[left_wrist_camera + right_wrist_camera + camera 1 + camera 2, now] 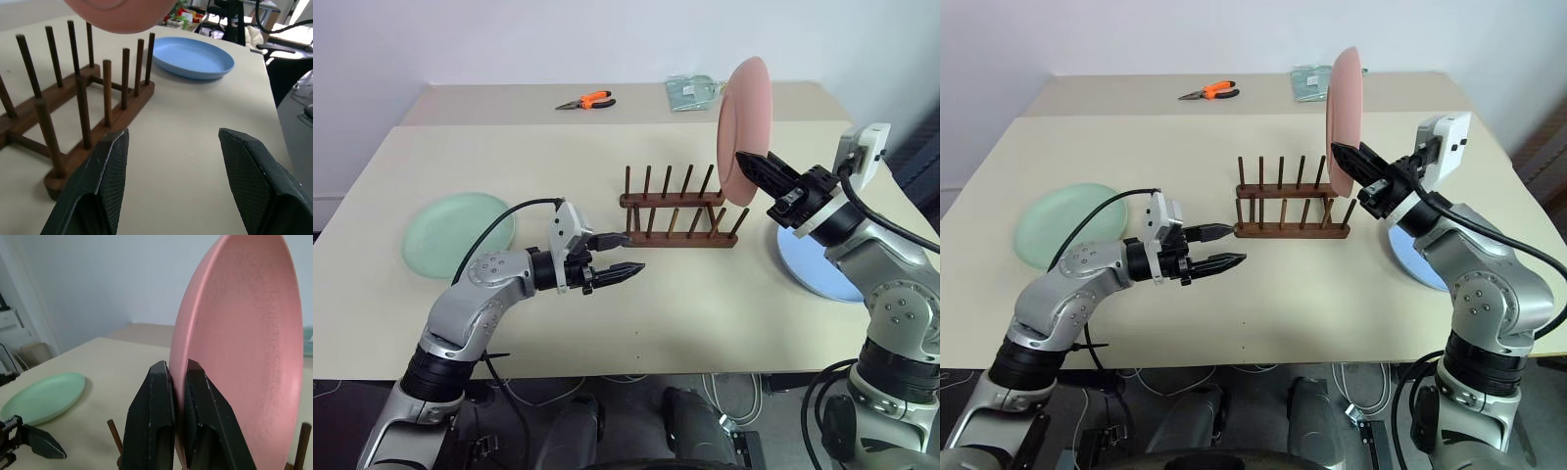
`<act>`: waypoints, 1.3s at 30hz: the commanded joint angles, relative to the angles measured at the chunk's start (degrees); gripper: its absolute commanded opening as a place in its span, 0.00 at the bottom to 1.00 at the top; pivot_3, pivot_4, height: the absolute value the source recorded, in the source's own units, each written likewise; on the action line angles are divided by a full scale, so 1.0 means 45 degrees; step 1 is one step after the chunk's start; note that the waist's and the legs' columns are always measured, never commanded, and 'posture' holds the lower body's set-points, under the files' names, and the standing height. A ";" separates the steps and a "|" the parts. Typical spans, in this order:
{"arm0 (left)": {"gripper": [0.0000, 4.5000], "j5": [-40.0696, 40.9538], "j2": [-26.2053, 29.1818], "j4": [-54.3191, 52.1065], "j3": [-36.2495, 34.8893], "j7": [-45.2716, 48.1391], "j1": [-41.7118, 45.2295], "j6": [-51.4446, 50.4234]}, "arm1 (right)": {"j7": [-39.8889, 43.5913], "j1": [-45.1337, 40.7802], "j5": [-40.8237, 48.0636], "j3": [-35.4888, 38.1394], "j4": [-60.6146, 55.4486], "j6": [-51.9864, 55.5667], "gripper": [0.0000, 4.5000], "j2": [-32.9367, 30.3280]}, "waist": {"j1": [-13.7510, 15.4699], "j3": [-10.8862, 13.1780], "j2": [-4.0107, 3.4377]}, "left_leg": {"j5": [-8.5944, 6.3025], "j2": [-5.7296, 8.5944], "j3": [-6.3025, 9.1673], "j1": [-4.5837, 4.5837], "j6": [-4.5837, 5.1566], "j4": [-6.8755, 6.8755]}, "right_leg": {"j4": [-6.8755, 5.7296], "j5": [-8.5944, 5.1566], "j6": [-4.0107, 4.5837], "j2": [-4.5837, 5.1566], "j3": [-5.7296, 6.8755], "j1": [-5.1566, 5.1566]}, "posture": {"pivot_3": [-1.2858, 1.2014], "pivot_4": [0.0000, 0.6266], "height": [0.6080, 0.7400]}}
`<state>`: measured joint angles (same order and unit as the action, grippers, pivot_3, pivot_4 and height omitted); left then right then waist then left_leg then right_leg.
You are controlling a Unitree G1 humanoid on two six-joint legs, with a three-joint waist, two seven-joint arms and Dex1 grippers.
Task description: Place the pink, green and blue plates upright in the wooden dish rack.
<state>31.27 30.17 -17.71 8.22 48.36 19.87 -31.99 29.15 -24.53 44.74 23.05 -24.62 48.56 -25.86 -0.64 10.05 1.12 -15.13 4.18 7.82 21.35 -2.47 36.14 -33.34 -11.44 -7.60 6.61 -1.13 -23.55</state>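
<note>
**Right clamped high, left open low**

My right gripper point(751, 164) sits raised, pointing forward and to my left, its two fingers point(159, 396) pinched tight together. My left gripper point(625, 254) hangs lower, aimed level toward my right side, its fingers point(115, 161) spread apart and empty between them.

A plain white wall point(558, 39) runs behind the scene at 12 o'clock, evenly lit. Two beige tables stand end to end: the near table point(705, 304) spreads across the middle, and a second table point(489, 103) abuts its far edge. On the far one lie orange-handled pliers point(586, 101) at about 11 o'clock and a clear plastic bag point(690, 92) near 12. Beneath the near edge, at 6 o'clock, cables point(724, 387) trail over a dark floor.
</note>
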 commanded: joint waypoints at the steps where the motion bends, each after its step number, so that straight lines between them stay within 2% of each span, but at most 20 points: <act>1: 0.66 -0.0034 0.0049 -0.0601 0.0007 0.0109 -0.0129 0.0062 | -0.0274 0.0010 0.0136 -0.0031 0.0217 -0.0247 0.00 -0.0170 | -0.0001 0.0000 -0.0001 | 0.0000 0.0000 0.0000 0.0000 0.0000 0.0000 | 0.0000 0.0000 0.0000 0.0000 0.0000 0.0000 | 0.52 0.24 1.00; 5: 0.66 -0.0011 0.0020 -0.0692 -0.0001 0.0132 -0.0200 -0.0018 | -0.0197 0.0025 0.0549 0.0194 0.0815 -0.0312 0.00 -0.0197 | -0.0001 0.0000 -0.0001 | 0.0000 0.0000 -0.0001 -0.0001 0.0000 -0.0001 | 0.0000 -0.0001 0.0001 0.0000 -0.0001 0.0000 | 0.52 0.24 1.00; 6: 0.67 0.0008 0.0011 -0.0681 0.0005 0.0113 -0.0183 -0.0097 | -0.0176 0.0009 0.0443 0.0214 0.1016 -0.0385 0.08 -0.0335 | 0.0000 0.0000 -0.0001 | 0.0000 0.0000 -0.0001 0.0000 0.0000 0.0000 | 0.0000 0.0000 0.0000 -0.0001 0.0000 0.0001 | 0.52 0.24 1.00; 8: 0.78 0.0047 -0.0104 -0.0508 -0.0226 -0.0269 -0.0055 -0.0338 | 0.0026 0.0045 -0.0417 -0.0049 0.0913 -0.0982 0.21 -0.1044 | 0.0025 0.0004 -0.0007 | 0.0000 0.0000 -0.0003 0.0000 0.0000 0.0002 | 0.0001 0.0000 0.0000 0.0000 -0.0001 0.0001 | 0.52 0.24 1.00; 10: 0.95 0.0022 -0.0262 -0.0256 -0.0526 -0.0739 0.0036 -0.0513 | 0.0027 0.0040 -0.1171 -0.0272 0.0812 -0.1666 0.43 -0.1546 | 0.0029 0.0005 -0.0009 | 0.0000 0.0008 -0.0003 0.0006 0.0001 0.0007 | 0.0003 -0.0002 -0.0003 0.0005 -0.0001 0.0002 | 0.52 0.24 1.00; 11: 1.00 -0.0003 -0.0398 -0.0043 -0.0890 -0.1093 0.0071 -0.0412 | 0.0010 -0.0072 -0.1609 -0.0287 0.0896 -0.2183 0.55 -0.1815 | 0.0015 0.0005 -0.0008 | 0.0000 0.0007 -0.0003 0.0004 0.0001 0.0006 | 0.0003 -0.0001 -0.0005 0.0006 0.0000 0.0003 | 0.52 0.24 1.00; 15: 1.00 -0.0641 -0.0906 0.0994 -0.2267 -0.3051 0.0413 0.0009 | -0.0116 -0.0506 -0.2616 -0.0212 0.1160 -0.3410 0.55 -0.2529 | -0.0024 0.0008 -0.0014 | 0.0000 0.0001 -0.0007 -0.0003 0.0001 0.0003 | -0.0001 0.0015 -0.0037 0.0001 0.0004 0.0000 | 0.52 0.24 1.00; 16: 1.00 -0.1029 -0.1025 0.1476 -0.2716 -0.3850 0.0584 0.0236 | -0.0039 -0.0608 -0.2958 -0.0278 0.1239 -0.3791 0.55 -0.2760 | -0.0030 0.0007 -0.0014 | 0.0000 -0.0001 -0.0008 -0.0003 0.0001 0.0003 | 0.0000 0.0017 -0.0038 -0.0002 0.0005 -0.0001 | 0.52 0.24 1.00; 19: 1.00 -0.2167 -0.1603 0.3440 -0.5177 -0.8165 0.1534 0.0466 | 0.0544 -0.1453 -0.2801 -0.0516 0.0806 -0.3914 0.72 -0.3480 | -0.0021 0.0008 -0.0015 | 0.0000 -0.0002 -0.0005 -0.0007 0.0000 0.0002 | 0.0000 0.0020 -0.0041 -0.0004 0.0004 0.0000 | 0.52 0.24 1.00; 21: 1.00 -0.2538 -0.1745 0.4028 -0.6191 -0.9866 0.1863 0.0243 | 0.0962 -0.1707 -0.2501 -0.0936 0.0255 -0.3782 0.93 -0.3665 | -0.0043 0.0008 -0.0012 | 0.0000 -0.0004 -0.0005 -0.0008 0.0000 -0.0001 | -0.0001 0.0021 -0.0043 -0.0006 0.0003 -0.0002 | 0.52 0.24 1.00; 22: 1.00 -0.2836 -0.1702 0.4386 -0.6866 -1.0973 0.1990 0.0102 | 0.1241 -0.1792 -0.2270 -0.1478 -0.0294 -0.3524 0.99 -0.3731 | -0.0047 0.0006 -0.0008 | 0.0000 -0.0005 -0.0003 -0.0010 0.0000 -0.0007 | 0.0001 0.0021 -0.0044 -0.0006 0.0005 -0.0004 | 0.52 0.24 1.00; 25: 1.00 -0.3396 -0.1589 0.4951 -0.8546 -1.3452 0.2081 -0.0272 | 0.1979 -0.1727 -0.2329 -0.3318 -0.1683 -0.3130 0.99 -0.3901 | -0.0020 0.0003 0.0001 | 0.0000 -0.0007 0.0001 -0.0009 -0.0001 -0.0008 | 0.0002 0.0019 -0.0048 -0.0007 0.0008 -0.0005 | 0.52 0.24 1.00; 29: 1.00 -0.3304 -0.1730 0.4533 -0.9583 -1.4543 0.1776 -0.1134 | 0.2118 -0.1489 -0.2818 -0.5163 -0.2188 -0.3346 0.99 -0.3277 | 0.0087 -0.0008 0.0055 | 0.0000 0.0003 0.0006 0.0006 -0.0003 0.0010 | 0.0003 0.0019 -0.0050 0.0000 0.0011 -0.0004 | 0.52 0.24 1.00; 35: 1.00 -0.0921 -0.3272 0.3346 -1.1298 -1.4965 0.1584 -0.3926 | 0.2174 -0.0922 -0.3956 -0.6853 -0.2091 -0.4096 0.99 -0.2430 | 0.0341 -0.0021 0.0086 | 0.0001 0.0022 0.0025 0.0010 -0.0007 0.0026 | 0.0000 0.0019 -0.0051 0.0017 0.0022 0.0008 | 0.52 0.24 1.00; 38: 0.83 0.0340 -0.4098 0.3121 -1.2246 -1.5295 0.1793 -0.4729 | 0.2254 -0.0766 -0.4566 -0.7329 -0.1869 -0.4493 1.00 -0.2240 | 0.0290 -0.0023 0.0089 | 0.0002 0.0020 0.0025 0.0004 -0.0010 0.0020 | -0.0008 0.0019 -0.0051 0.0015 0.0025 0.0003 | 0.52 0.24 1.00; 39: 0.73 0.0641 -0.4282 0.3078 -1.2471 -1.5389 0.1913 -0.4746 | 0.2293 -0.0738 -0.4713 -0.7409 -0.1808 -0.4560 1.00 -0.2230 | 0.0290 -0.0024 0.0086 | 0.0003 0.0019 0.0023 0.0000 -0.0013 0.0016 | -0.0014 0.0019 -0.0050 0.0014 0.0027 0.0000 | 0.52 0.24 1.00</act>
<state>30.87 11.52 -2.43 -46.06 -20.20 27.85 -52.27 39.11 -27.59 24.83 -10.35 -32.27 29.72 -36.42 0.67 9.94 1.51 -15.11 4.26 7.92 21.32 -2.54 36.19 -33.43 -11.36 -7.82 6.67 -1.01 -23.55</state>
